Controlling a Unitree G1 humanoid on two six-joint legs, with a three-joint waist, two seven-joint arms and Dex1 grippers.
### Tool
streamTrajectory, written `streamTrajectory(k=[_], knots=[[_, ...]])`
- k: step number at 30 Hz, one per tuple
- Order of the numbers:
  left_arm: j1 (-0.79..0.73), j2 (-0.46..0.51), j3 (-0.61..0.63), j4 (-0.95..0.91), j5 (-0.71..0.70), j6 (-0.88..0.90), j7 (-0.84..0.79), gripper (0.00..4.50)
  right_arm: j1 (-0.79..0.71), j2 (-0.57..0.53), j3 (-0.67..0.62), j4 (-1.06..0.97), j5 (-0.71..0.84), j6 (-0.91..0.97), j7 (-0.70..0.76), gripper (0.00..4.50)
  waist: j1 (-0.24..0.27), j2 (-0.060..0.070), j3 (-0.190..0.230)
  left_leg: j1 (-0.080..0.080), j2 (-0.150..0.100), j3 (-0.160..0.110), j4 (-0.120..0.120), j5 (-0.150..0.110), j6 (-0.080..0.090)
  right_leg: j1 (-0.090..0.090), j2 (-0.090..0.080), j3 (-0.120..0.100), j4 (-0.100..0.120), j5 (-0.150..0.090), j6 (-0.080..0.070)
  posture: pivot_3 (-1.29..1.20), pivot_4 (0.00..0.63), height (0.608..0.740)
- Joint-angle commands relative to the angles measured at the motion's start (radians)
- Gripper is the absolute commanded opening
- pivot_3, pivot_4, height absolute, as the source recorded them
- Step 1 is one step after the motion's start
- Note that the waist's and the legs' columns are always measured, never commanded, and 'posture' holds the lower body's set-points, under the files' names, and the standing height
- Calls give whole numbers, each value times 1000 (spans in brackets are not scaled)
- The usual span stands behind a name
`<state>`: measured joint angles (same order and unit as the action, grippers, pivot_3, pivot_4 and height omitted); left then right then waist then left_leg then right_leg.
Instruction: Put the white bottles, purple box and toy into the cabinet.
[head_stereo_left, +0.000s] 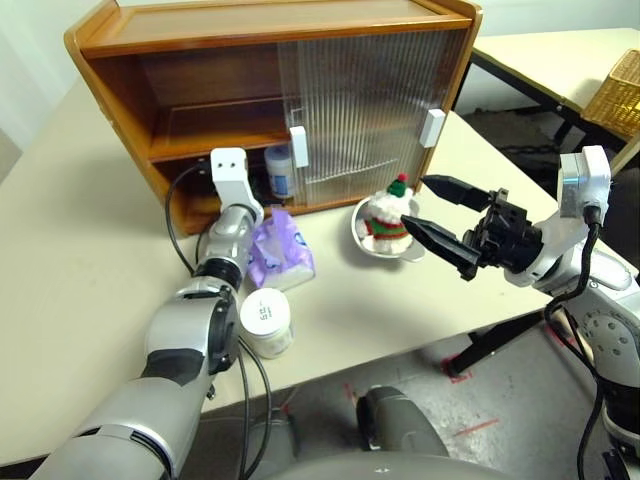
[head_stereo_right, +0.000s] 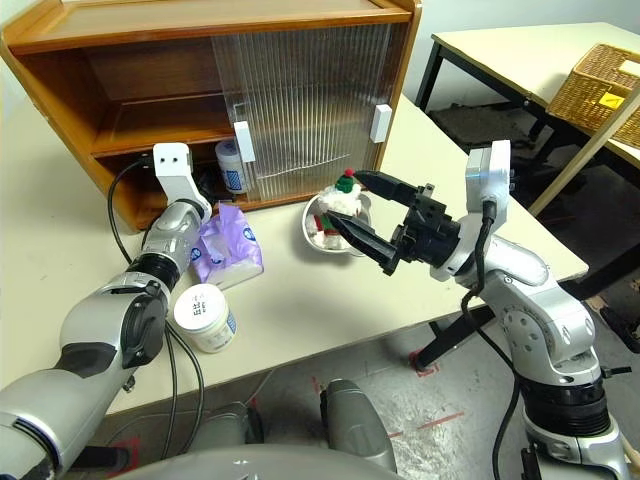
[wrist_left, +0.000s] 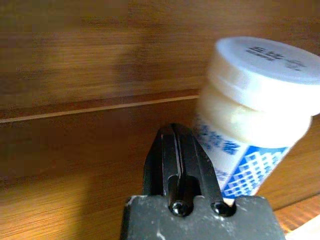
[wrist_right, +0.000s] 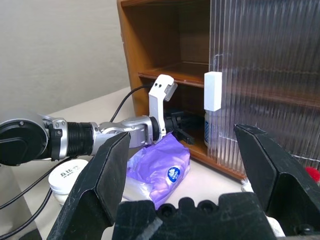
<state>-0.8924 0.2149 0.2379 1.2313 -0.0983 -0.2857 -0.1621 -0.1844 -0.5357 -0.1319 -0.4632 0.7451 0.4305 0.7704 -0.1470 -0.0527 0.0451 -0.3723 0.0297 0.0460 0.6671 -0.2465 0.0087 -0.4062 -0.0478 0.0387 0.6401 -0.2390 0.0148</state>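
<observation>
Both two-fingered black grippers are showing over the pale cream tabletop (head_stereo_left: 80, 220). Nearest, the right gripper (head_stereo_left: 438, 212) is hanging above the table's front right part with its tapered, matte black fingers spread wide and nothing between them; it is pointing toward the small plush snowman toy (head_stereo_left: 388, 216), which has a white fuzzy body, a red and green striped scarf and a green hat with a red pom-pom. That toy is sitting in a shallow round white bowl (head_stereo_left: 362, 243), just off the gripper's fingertips and not touched by them.

On the left, one squat white plastic jar with a wide screw lid and blue-printed label (head_stereo_left: 266, 322) is standing upright on the table beside the left forearm. Just beyond it, the soft, crinkled lavender-purple tissue pack (head_stereo_left: 279, 250) is lying on the table against the left wrist.

Further in, the left gripper (wrist_left: 178, 150) is reaching into the open lower compartment of the large orange-brown wooden cabinet (head_stereo_left: 130, 80), its fingers pressed together and gripping nothing. A second white jar with a blue label (wrist_left: 252, 115) is standing upright in that compartment, just beside the closed fingertips; whether it touches them cannot be told. It is standing by the edge of the ribbed translucent sliding door (head_stereo_left: 370, 110), whose smooth white rectangular handle (head_stereo_left: 298, 146) is just above it.
</observation>
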Motion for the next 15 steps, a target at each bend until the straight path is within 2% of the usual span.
streamTrajectory(k=[1, 8, 15], knots=[[32, 12, 14, -83, -27, -20, -28, 45, -20, 3, 2, 24, -3, -14, 18, 4500, 2, 0, 0, 0, 0, 0, 0, 0, 0, 0, 0, 0, 0, 0, 0, -126, 0, 740], [113, 18, 17, -259, -57, 32, -66, 45, -45, 15, 20, 62, -12, -19, 47, 4500, 15, 0, 0, 0, 0, 0, 0, 0, 0, 0, -1, 0, -1, 0, 0, -85, 0, 740], [217, 25, 4, -484, -97, 159, -122, 45, -69, 24, 31, 90, -18, -23, 71, 4500, 50, 0, 0, 0, 0, 0, 0, 0, 0, 0, -1, 1, 0, 0, 0, -53, 0, 740]])
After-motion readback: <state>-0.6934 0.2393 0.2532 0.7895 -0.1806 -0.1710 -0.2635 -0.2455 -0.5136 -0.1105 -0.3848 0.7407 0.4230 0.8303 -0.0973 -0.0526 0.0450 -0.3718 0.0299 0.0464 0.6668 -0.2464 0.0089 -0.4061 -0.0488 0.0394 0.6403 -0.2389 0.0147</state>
